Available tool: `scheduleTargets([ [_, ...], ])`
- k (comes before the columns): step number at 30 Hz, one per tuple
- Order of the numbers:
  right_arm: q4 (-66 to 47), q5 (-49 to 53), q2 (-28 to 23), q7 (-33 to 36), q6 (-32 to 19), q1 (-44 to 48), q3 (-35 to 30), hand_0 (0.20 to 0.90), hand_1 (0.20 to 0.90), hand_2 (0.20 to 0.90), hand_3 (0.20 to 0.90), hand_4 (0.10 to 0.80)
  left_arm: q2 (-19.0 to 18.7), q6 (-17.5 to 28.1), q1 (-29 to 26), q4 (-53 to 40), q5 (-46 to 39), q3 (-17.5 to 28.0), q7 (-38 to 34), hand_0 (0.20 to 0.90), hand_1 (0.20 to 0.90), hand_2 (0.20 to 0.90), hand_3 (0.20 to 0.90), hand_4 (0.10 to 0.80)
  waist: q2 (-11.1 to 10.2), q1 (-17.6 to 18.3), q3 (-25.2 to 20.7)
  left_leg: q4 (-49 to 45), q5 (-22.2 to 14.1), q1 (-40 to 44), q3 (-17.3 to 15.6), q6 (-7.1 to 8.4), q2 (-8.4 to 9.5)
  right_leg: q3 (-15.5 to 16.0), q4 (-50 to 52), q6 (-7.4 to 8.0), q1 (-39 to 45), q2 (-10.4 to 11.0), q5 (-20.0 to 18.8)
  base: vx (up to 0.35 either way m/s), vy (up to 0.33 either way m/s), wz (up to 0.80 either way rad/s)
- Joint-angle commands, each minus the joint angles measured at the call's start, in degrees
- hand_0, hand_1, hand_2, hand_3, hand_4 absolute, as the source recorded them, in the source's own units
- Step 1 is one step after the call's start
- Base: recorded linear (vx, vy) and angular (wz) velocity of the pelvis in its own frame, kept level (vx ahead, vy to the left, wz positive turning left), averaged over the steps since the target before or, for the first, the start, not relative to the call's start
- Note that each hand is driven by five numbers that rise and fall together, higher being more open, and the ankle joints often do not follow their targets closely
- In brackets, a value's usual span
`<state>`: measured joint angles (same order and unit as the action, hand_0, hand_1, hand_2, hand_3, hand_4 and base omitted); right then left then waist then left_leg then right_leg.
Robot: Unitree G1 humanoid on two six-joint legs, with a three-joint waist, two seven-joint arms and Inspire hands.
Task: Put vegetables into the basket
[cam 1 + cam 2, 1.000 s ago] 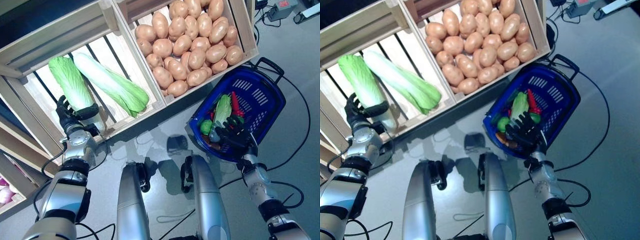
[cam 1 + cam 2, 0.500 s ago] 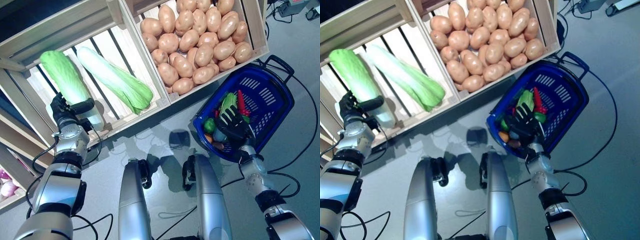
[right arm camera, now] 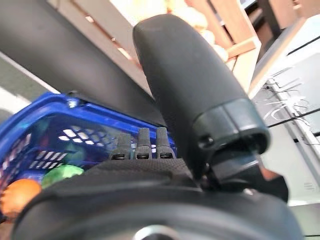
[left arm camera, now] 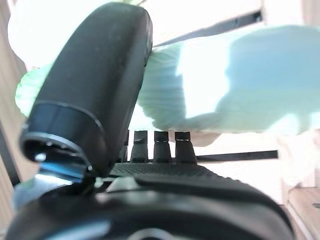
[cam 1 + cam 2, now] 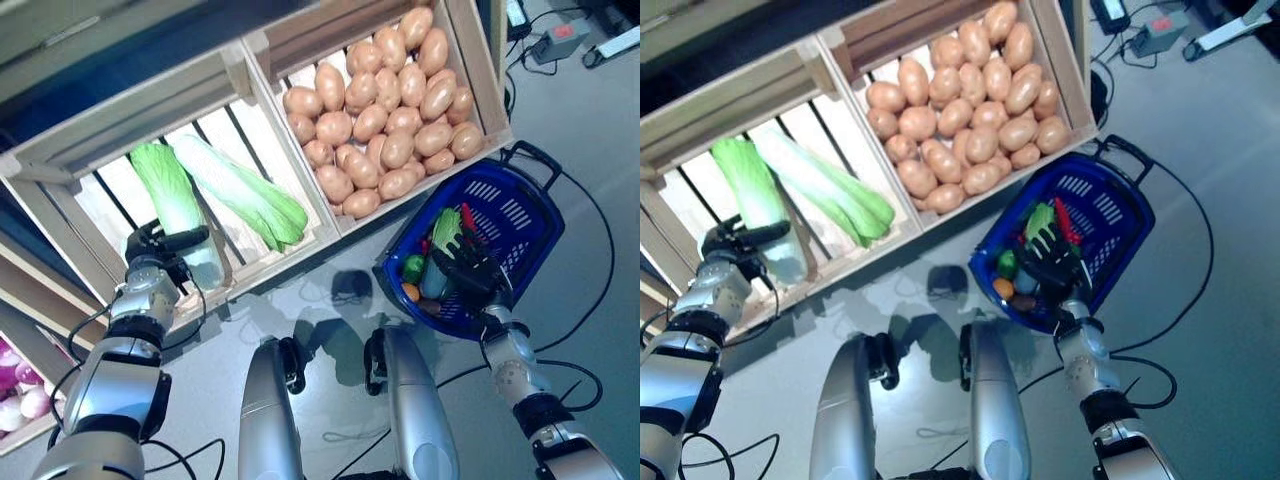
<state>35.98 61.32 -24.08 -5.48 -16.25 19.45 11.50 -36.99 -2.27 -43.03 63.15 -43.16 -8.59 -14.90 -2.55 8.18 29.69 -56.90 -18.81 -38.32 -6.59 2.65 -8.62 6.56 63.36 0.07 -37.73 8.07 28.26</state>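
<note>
A long green-and-white napa cabbage lies in the slatted wooden crate on the left. My left hand has closed on its white base, the thumb lying across it and the fingers straight beside it; the left wrist view shows the cabbage just past the thumb. The blue basket stands on the floor at the right. It holds a green-white leafy vegetable, a red pepper, a green round one and an orange round one. My right hand is open above its near rim.
A second napa cabbage lies beside the first. A crate of potatoes stands just behind the basket. Lower shelves of the stand jut out at the far left. A grey box lies on the floor at the top right.
The whole picture has shifted, so the camera moved. My left hand stays at the cabbage's base and my right hand stays over the basket's rim.
</note>
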Motion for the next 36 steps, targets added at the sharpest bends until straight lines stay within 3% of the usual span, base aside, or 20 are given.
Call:
scheduleTargets([
  [1, -5.87, 0.61, 0.37, -1.3, -6.33, -2.36, -3.9, 0.9, 0.9, 0.9, 0.9, 0.8, -1.4, 4.34, 3.03, -2.99, 1.0, 0.37, 0.25, 0.3, 0.3, 0.3, 0.3, 0.4, 1.04, -0.1, -8.18, 10.48, 0.41, 10.91, -3.91, -3.43, 1.02, 0.46, -12.81, -1.33, 6.85, 0.86, -9.37, 0.068, -0.014, -0.04],
  [9, -10.03, -4.74, 3.99, 0.06, -8.36, -9.91, -3.49, 0.9, 0.9, 0.9, 0.9, 0.8, 3.08, 9.74, 13.54, -11.32, 6.8, 3.74, -3.06, 0.3, 0.3, 0.3, 0.3, 0.4, 1.78, -1.81, -15.77, 29.35, 7.01, 26.76, -3.35, -2.77, 4.4, 3.01, -31.88, -0.47, 24.15, -0.17, -13.47, 0.143, -0.051, 0.04],
  [14, -13.76, -10.16, 6.06, 3.94, -11.05, -12.9, -3.92, 0.9, 0.9, 0.9, 0.9, 0.8, 6.83, 15.22, 20.87, -18.21, 14.14, 5.62, -8.8, 0.3, 0.3, 0.3, 0.3, 0.4, 2.5, -3.44, -20.52, 41.81, 12.3, 34.72, -3.08, -2.52, 6.06, 5.43, -47.27, 0.04, 34.26, -1.74, -18.68, 0.083, -0.072, 0.05],
  [18, -16.99, -11.86, 7.21, 2.19, -10.92, -14.36, -4.93, 0.9, 0.9, 0.9, 0.9, 0.8, 9.37, 19.05, 25.42, -24.61, 19.57, 6.3, -12.54, 0.3, 0.3, 0.3, 0.3, 0.4, 2.79, -4.48, -22.56, 49.07, 14.94, 38.98, -2.42, -2.29, 7.04, 6.4, -55.06, 0.97, 39.28, -2.5, -21.87, 0.021, -0.052, 0.09],
  [20, -18.51, -11.29, 7.72, -0.2, -10.07, -14.75, -5.76, 0.9, 0.9, 0.9, 0.9, 0.8, 10.51, 21.54, 27.35, -28.34, 22.63, 6.73, -11.88, 0.3, 0.3, 0.3, 0.3, 0.4, 2.92, -5.12, -23.67, 52.55, 15.91, 41.08, -2.26, -2.28, 7.22, 6.84, -58.05, 1.22, 41.44, -2.93, -23.13, 0.017, -0.073, 0.14],
  [25, -21.19, -9.22, 8.38, -2.88, -7.34, -15.15, -6.96, 0.9, 0.9, 0.9, 0.9, 0.8, 10.86, 22.52, 29.12, -35.64, 26.0, 6.5, -9.57, 0.3, 0.3, 0.3, 0.3, 0.4, 2.85, -5.93, -25.01, 57.01, 17.12, 43.59, -1.3, -2.2, 7.45, 6.9, -62.57, 1.67, 44.02, -3.38, -25.28, 0.017, -0.044, 0.09],
  [32, -22.71, -10.48, 6.97, -3.48, -3.31, -8.69, -8.01, 0.9, 0.9, 0.9, 0.9, 0.8, 13.64, 22.7, 29.2, -47.68, 27.67, 3.11, -4.38, 0.3, 0.3, 0.3, 0.3, 0.4, 1.96, -8.5, -26.63, 61.9, 18.47, 44.93, 1.49, -1.85, 7.69, 7.71, -68.36, 2.15, 46.02, -4.65, -28.18, -0.021, -0.062, 0.13],
  [36, -23.8, -10.58, 5.81, -6.1, -0.89, -5.97, -7.2, 0.9, 0.9, 0.9, 0.9, 0.8, 14.24, 23.18, 30.51, -51.91, 29.81, 0.49, -0.18, 0.3, 0.3, 0.3, 0.3, 0.4, 1.32, -9.59, -26.74, 61.9, 18.26, 45.33, 1.11, -2.16, 7.6, 8.18, -68.36, 2.18, 46.27, -4.64, -28.35, -0.012, -0.032, 0.06],
])
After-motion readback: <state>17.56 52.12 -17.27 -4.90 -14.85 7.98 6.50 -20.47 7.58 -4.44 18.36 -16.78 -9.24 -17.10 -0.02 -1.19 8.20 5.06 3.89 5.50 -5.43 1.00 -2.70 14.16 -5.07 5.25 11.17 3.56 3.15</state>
